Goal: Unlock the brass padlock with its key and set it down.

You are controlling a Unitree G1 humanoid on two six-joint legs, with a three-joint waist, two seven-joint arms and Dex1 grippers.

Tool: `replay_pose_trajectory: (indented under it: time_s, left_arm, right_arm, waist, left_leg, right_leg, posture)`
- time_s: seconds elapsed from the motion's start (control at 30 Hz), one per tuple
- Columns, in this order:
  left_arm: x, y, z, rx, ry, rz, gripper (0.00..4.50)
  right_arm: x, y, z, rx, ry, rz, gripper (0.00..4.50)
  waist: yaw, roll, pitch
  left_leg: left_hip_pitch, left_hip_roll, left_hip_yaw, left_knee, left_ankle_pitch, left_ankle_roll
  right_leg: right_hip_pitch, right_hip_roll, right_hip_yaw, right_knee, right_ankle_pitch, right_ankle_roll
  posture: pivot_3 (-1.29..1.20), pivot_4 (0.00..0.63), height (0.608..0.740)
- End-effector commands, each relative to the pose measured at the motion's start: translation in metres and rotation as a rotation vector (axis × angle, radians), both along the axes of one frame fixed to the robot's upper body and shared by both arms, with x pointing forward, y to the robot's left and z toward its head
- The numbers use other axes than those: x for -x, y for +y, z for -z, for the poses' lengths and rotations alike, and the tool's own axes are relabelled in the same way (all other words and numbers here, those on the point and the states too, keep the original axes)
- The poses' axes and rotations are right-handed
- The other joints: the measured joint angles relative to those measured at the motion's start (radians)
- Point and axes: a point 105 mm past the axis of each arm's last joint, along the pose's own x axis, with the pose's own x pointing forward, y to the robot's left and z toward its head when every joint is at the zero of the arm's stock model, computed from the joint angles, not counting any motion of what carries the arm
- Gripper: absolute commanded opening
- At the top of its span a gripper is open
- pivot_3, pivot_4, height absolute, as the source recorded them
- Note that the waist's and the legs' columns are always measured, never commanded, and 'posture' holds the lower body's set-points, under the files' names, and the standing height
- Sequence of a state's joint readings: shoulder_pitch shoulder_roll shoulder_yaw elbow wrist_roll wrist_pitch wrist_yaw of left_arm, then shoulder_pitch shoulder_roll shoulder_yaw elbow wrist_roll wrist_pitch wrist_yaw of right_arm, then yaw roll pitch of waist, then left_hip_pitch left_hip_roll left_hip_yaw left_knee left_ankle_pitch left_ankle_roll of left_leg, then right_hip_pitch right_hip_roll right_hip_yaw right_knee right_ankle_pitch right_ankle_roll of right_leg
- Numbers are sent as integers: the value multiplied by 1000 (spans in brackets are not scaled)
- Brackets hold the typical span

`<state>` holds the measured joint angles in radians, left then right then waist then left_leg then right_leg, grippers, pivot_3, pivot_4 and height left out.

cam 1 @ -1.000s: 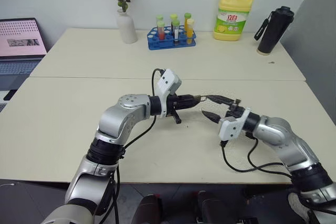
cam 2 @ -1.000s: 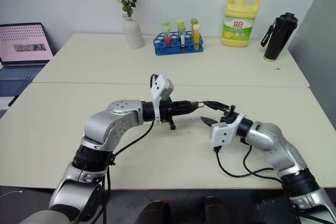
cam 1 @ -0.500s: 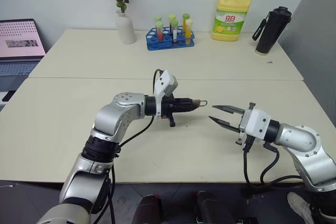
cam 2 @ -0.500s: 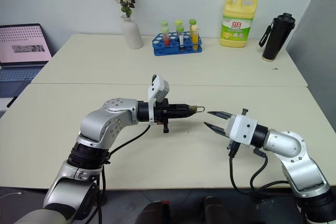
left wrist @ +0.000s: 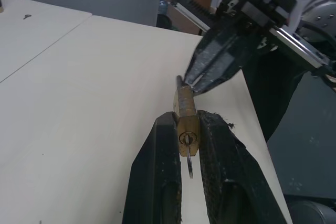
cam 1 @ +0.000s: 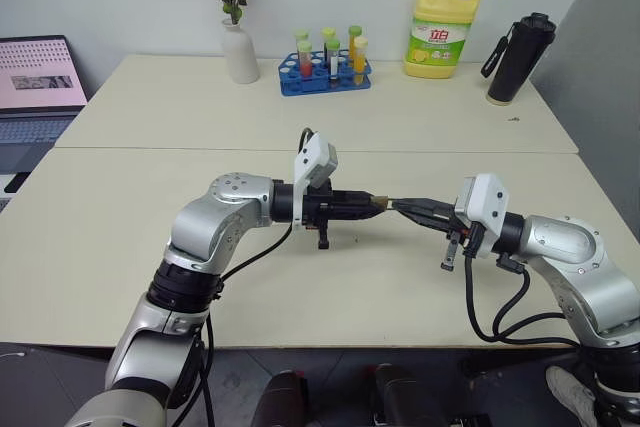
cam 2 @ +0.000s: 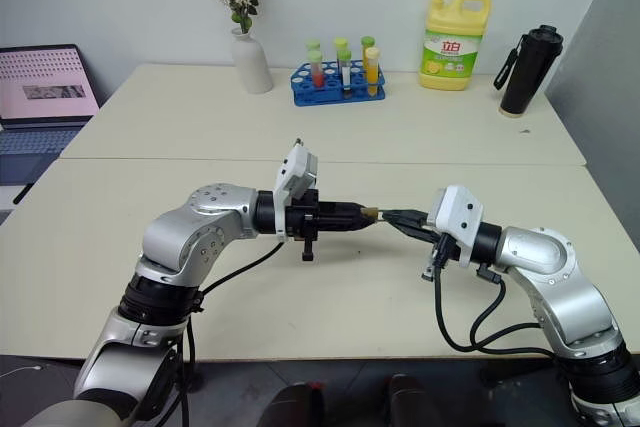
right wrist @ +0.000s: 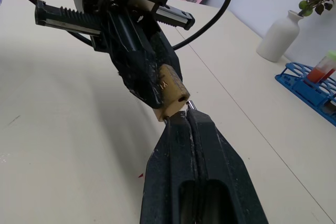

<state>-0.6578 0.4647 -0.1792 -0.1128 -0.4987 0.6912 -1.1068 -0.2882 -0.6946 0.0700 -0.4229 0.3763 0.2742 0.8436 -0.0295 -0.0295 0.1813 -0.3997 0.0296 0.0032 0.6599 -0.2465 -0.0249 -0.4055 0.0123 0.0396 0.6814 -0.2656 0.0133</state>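
Yellow detergent bottle (cam 1: 441, 29), table's 1 o'clock edge: green label bearing red brand characters, reading 立白. Brass padlock (right wrist: 169, 92): stamped marks on body, not legible. Laptop screen: rows of small characters, not legible.

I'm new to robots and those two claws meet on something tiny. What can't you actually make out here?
- Small golden-brass padlock: its silvery shackle is hidden behind the right gripper in the left wrist view.
- Slim grey key: its inserted part is inside the lock.
- From the head views, the padlock is too small for detail between the left gripper fingers.
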Motion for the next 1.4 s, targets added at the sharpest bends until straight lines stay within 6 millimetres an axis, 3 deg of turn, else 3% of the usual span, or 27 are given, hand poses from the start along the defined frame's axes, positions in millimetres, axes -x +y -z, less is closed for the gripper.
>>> replay_pose_trajectory:
  time_s: [0.03, 0.53, 1.4]
  left_arm:
    - [9, 0, -11, 14, -52, 47, 161]
    - [22, 3, -10, 13, -26, 130, 161]
    - [22, 7, -11, 20, 6, 124, 161]
  right_arm:
    - [1, 2, -9, -18, -25, -23, 0]
    - [5, 2, 1, 53, 19, -106, 0]
    - [11, 1, 7, 104, 92, -185, 0]
  waist:
    - [0, 0, 0]
    - [0, 0, 0]
    - [0, 0, 0]
  left_leg:
    - [0, 0, 0, 0, 0, 0]
    - [0, 0, 0, 0, 0, 0]
    - [0, 0, 0, 0, 0, 0]
  right_leg:
    - [0, 0, 0, 0, 0, 0]
    - [0, 0, 0, 0, 0, 0]
    - [0, 0, 0, 0, 0, 0]
  posture:
    - [0, 150, 740]
    - [0, 150, 740]
    - [0, 150, 740]
